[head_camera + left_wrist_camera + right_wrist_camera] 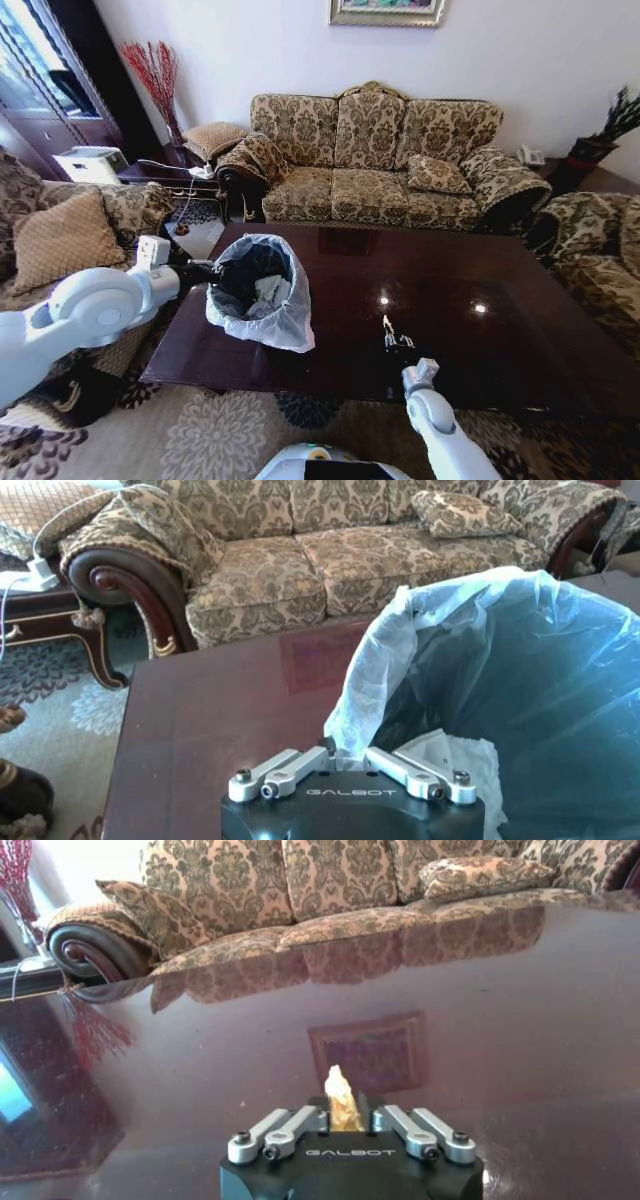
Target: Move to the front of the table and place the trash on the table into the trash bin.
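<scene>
The trash bin [285,320], black with a whitish bag over its rim, stands on the left part of the glossy dark table [500,330], tipped toward me, with crumpled white paper [268,290] inside. My left gripper [205,272] is shut on the bin's bagged rim [400,667]; in the left wrist view its fingertips [345,761] pinch the plastic. Near the table's front edge my right gripper [397,342] is shut on a small pale wrapper scrap [338,1095], which sticks up between the fingers [300,1121] just above the tabletop [500,1027].
A patterned sofa [380,160] stands behind the table, and armchairs flank it on the left [60,235] and right [600,260]. A dark side table [160,175] with a white device sits at the back left. Patterned rug [200,435] lies before the table.
</scene>
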Controlling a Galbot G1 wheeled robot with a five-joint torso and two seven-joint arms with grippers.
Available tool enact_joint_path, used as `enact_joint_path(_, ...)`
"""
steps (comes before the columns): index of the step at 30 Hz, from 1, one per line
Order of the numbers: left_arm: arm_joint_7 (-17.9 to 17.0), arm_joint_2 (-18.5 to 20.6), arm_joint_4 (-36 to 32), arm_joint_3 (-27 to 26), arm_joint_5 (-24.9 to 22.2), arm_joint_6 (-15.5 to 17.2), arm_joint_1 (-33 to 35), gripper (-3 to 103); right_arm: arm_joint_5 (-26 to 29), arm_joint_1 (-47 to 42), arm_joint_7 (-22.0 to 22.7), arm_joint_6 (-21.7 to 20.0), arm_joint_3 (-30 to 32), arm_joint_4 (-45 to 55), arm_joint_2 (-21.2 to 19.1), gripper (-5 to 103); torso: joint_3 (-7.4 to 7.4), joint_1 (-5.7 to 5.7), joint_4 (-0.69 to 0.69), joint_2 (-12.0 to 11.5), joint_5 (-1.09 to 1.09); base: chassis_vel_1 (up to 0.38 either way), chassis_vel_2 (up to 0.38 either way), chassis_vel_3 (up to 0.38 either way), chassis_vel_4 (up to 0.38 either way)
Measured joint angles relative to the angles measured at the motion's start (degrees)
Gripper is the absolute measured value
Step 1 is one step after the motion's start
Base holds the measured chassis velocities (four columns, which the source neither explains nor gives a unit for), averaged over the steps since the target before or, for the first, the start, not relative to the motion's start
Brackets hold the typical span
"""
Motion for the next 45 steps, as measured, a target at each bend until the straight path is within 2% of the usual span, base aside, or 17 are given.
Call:
enact_joint_path(1,0.0,0.0,0.0,0.0,0.0,0.0,0.0,0,0.0,0.0,0.0,0.0,0.0,0.0,0.1,16,0.00,0.00,0.00,0.0,0.00,0.000,0.000,0.000,0.000)
enact_joint_path(2,0.0,0.0,0.0,0.1,0.0,0.0,0.0,0,0.0,-0.1,0.0,0.0,0.0,0.0,0.2,6,0.00,0.00,0.00,0.0,0.00,0.000,0.000,0.000,0.000)
enact_joint_path(4,0.0,0.0,0.0,0.1,0.0,0.0,0.0,0,0.1,-0.2,0.0,0.0,0.0,0.2,0.3,6,0.00,0.00,0.00,0.0,0.00,0.000,0.000,0.000,0.000)
enact_joint_path(5,0.0,0.0,0.0,0.1,0.0,0.0,0.0,0,0.5,-0.3,0.1,0.0,0.0,1.1,0.3,1,0.00,0.00,0.00,0.0,0.00,0.000,0.000,0.000,0.000)
enact_joint_path(9,0.1,0.6,0.0,0.1,-0.2,0.0,0.0,0,2.6,-0.4,0.0,-0.2,0.4,6.1,0.2,1,0.00,0.00,0.00,0.0,0.02,0.000,0.000,0.000,0.000)
enact_joint_path(13,-0.1,1.2,0.0,0.0,-0.5,0.4,-0.1,0,3.3,2.5,-0.3,2.8,-0.2,13.9,0.8,0,0.00,-0.01,-0.02,0.0,0.00,0.000,0.000,0.000,0.000)
enact_joint_path(17,-0.6,0.8,-0.6,-0.1,-1.1,1.1,-0.2,0,5.7,8.9,-1.5,2.2,-4.0,23.9,0.4,0,0.01,-0.01,0.02,0.0,-0.03,0.000,0.000,0.000,0.000)
enact_joint_path(20,-0.9,2.1,-0.5,0.2,-1.2,1.2,0.1,0,10.5,17.2,-4.7,-2.3,-10.8,32.3,-1.5,0,0.00,-0.01,0.03,0.0,-0.01,0.000,0.000,0.000,0.000)
enact_joint_path(21,-0.9,2.1,-0.5,0.2,-1.2,1.2,0.1,0,10.5,17.2,-4.7,-2.3,-10.8,32.3,-1.5,0,0.00,-0.01,0.03,0.0,-0.01,0.000,0.000,0.000,0.000)
enact_joint_path(23,-1.9,2.4,-1.9,-0.3,-2.6,1.5,-0.2,0,13.5,22.0,-6.5,-4.6,-17.1,34.8,-4.3,0,0.00,0.00,0.01,0.0,-0.01,0.000,0.000,0.000,0.000)
enact_joint_path(25,-2.1,2.3,-2.5,-0.5,-2.9,1.6,-0.3,0,13.6,23.3,-7.1,-4.9,-18.8,34.8,-5.1,0,0.00,-0.01,-0.01,0.0,0.02,0.000,0.000,0.000,0.000)
enact_joint_path(27,-2.4,1.6,-3.9,-0.6,-3.2,1.7,-0.3,0,13.6,27.8,-9.2,-6.2,-24.1,34.9,-6.8,0,0.00,-0.01,-0.01,0.0,0.01,0.000,0.000,0.000,0.000)
enact_joint_path(31,-2.7,0.6,-4.3,-0.5,-3.1,1.7,-0.2,0,12.6,30.1,-9.5,-8.8,-28.2,34.7,-7.2,0,0.00,0.00,0.00,0.0,0.01,0.000,0.000,0.000,0.000)
enact_joint_path(34,-3.3,-0.8,-5.7,-0.8,-3.2,1.7,-0.1,0,8.8,30.8,-9.9,-10.3,-31.1,33.0,-6.5,-3,0.01,0.00,0.01,0.0,-0.02,0.000,0.000,0.000,0.000)
enact_joint_path(36,-3.4,-1.4,-6.1,-0.9,-3.3,1.7,-0.1,0,8.4,30.5,-9.8,-10.7,-31.6,32.8,-6.2,13,0.00,-0.01,0.00,0.0,0.00,0.000,0.000,0.000,0.000)
enact_joint_path(39,-3.6,-1.8,-6.2,-0.9,-3.2,1.7,-0.1,0,8.3,30.1,-9.7,-10.8,-31.6,32.8,-6.6,18,0.00,-0.01,0.00,0.0,0.02,0.000,0.000,0.000,0.000)
enact_joint_path(45,-3.6,-2.2,-6.0,-0.8,-3.1,1.7,-0.1,0,8.2,28.1,-9.9,-10.3,-30.4,33.3,-7.3,44,0.00,0.00,0.00,0.0,0.01,0.000,0.000,0.000,0.000)
